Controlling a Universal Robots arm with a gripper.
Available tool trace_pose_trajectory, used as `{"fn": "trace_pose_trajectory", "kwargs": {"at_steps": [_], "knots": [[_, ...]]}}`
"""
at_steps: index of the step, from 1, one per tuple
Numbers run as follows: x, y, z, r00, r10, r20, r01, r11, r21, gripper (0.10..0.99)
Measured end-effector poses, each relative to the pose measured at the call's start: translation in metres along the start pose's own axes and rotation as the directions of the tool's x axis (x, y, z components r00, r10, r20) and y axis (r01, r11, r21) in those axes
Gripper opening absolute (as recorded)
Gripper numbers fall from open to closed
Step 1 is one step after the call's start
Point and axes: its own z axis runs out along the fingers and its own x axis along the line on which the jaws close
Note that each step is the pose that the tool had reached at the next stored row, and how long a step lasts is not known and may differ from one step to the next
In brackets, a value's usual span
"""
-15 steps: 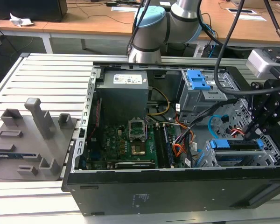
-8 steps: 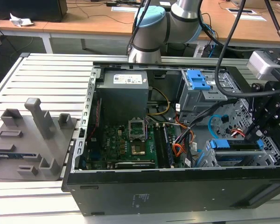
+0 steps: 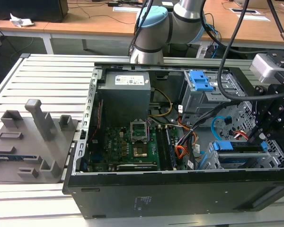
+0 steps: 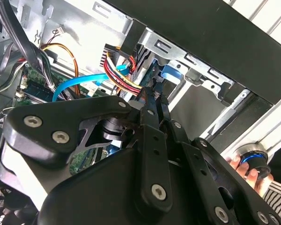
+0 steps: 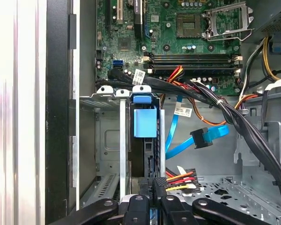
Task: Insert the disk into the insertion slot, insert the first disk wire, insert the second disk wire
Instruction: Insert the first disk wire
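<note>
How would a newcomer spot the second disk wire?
Inside the open black computer case, find the green motherboard. Beside it, by the silver drive cage, lies a thin flat light blue cable ending in a dark plug; neighbouring wires are bundled red, orange and black.

Cannot see most of the disk (image 5: 145,123), sunk in the insertion slot (image 5: 107,138); cannot make out the plug of the first disk wire (image 5: 181,177), masked by the closed fingers (image 4: 151,117).
</note>
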Motion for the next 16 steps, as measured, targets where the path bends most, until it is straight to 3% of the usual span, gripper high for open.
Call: {"fn": "trace_pose_trajectory", "kwargs": {"at_steps": [4, 9, 11, 12, 16], "knots": [[0.0000, 0.0008, 0.0003, 1.0000, 0.000, 0.0065, 0.000, 1.0000, 0.000, 0.161], [0.0001, 0.0061, 0.0003, 1.0000, 0.000, 0.0074, 0.000, 1.0000, 0.005, 0.161], [0.0001, 0.0070, 0.0004, 0.9999, -0.001, 0.0120, 0.000, 1.0000, 0.005, 0.161], [0.0006, 0.0071, 0.0006, 0.9998, -0.001, 0.0186, 0.001, 1.0000, 0.005, 0.161], [0.0040, 0.0063, 0.0017, 0.9997, -0.001, 0.0242, 0.001, 1.0000, 0.005, 0.161]]}}
